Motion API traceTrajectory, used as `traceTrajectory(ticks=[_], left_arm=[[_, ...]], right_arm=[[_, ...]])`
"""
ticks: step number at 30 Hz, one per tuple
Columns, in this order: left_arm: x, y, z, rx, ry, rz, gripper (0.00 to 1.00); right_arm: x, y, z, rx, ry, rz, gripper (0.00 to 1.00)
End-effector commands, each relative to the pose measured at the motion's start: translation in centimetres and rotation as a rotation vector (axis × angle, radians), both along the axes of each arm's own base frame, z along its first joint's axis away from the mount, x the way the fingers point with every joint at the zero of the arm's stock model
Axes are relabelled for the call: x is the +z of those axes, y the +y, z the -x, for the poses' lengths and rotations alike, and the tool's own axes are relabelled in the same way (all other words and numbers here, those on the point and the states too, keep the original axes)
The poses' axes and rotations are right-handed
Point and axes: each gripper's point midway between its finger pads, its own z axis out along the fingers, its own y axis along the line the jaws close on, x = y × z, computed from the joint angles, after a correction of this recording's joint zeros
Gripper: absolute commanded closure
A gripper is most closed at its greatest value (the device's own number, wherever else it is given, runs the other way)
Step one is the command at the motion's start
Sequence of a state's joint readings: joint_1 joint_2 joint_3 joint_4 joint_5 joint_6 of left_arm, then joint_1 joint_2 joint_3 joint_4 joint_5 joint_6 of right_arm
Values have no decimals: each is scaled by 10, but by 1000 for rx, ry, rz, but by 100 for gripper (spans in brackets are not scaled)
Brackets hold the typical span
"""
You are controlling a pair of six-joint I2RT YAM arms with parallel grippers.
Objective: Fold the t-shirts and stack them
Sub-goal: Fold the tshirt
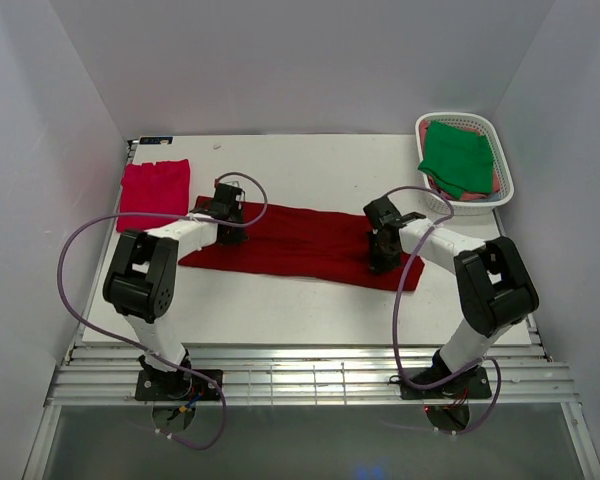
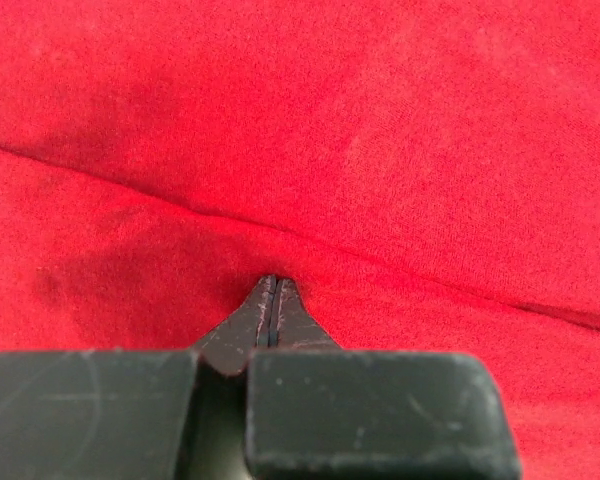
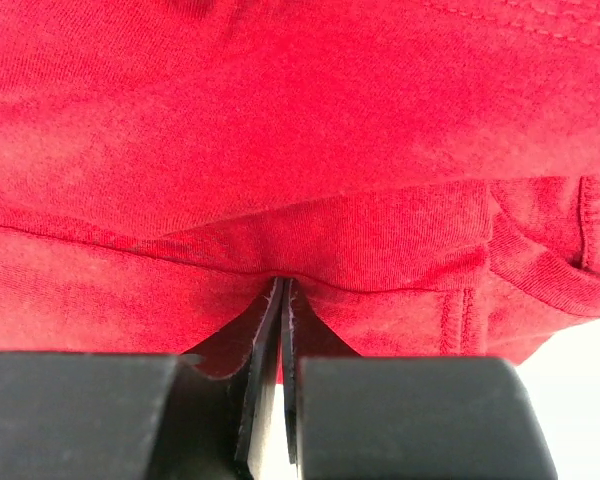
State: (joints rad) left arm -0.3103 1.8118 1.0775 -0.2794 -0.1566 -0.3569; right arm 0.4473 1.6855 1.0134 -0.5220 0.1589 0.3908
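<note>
Right gripper [image 3: 282, 287] pinches red shirt [image 3: 280, 140]; basket [image 1: 507, 178] holds green shirt [image 1: 458, 155].

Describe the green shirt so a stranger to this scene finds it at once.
At the far right corner of the table sits a white basket. The green shirt lies on top inside it. It is the only green cloth; the dark red shirt and pinkish-red shirt lie on the table.
</note>
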Motion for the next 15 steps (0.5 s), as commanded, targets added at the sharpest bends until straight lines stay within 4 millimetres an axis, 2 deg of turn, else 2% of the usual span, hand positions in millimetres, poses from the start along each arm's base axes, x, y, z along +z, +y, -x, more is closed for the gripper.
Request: traceTrajectory(ticks=[1, 2, 3, 5, 6, 7, 8, 9, 10, 11, 12, 13, 15], left_arm=[[-17, 12, 63, 5, 154, -31, 100], [-8, 12, 66, 6, 135, -17, 100], [-11, 13, 75, 6, 145, -17, 100], [2, 9, 76, 1, 105, -1, 100], [7, 9, 76, 0, 87, -5, 100], [15, 3, 75, -14, 62, 2, 100], [24, -1, 72, -23, 34, 9, 100], [41, -7, 68, -32, -15, 24, 100], [58, -19, 62, -54, -65, 37, 100], [70, -26, 60, -62, -98, 50, 100], [88, -35, 57, -73, -142, 70, 98], [107, -52, 54, -100, -191, 89, 94], [125, -70, 55, -121, -229, 127, 86]], right_arm=[[1, -9, 47, -41, 71, 49, 92], [3, -5, 53, -37, 67, 48, 92], [7, -5, 55, -32, 56, 56, 92], [25, -2, 53, -20, 15, 56, 92], [34, -3, 48, -21, -12, 68, 92], [55, 4, 35, -23, -70, 45, 92], [66, 4, 32, -21, -86, 47, 92], [78, 5, 25, -10, -118, 46, 92], [99, 12, 11, -7, -174, 18, 92], [108, 16, 5, 0, -201, 6, 90], [116, 20, -2, 21, -230, -5, 83], [120, 26, -8, 38, -250, -21, 79], [132, 37, -23, 62, -290, -52, 67]])
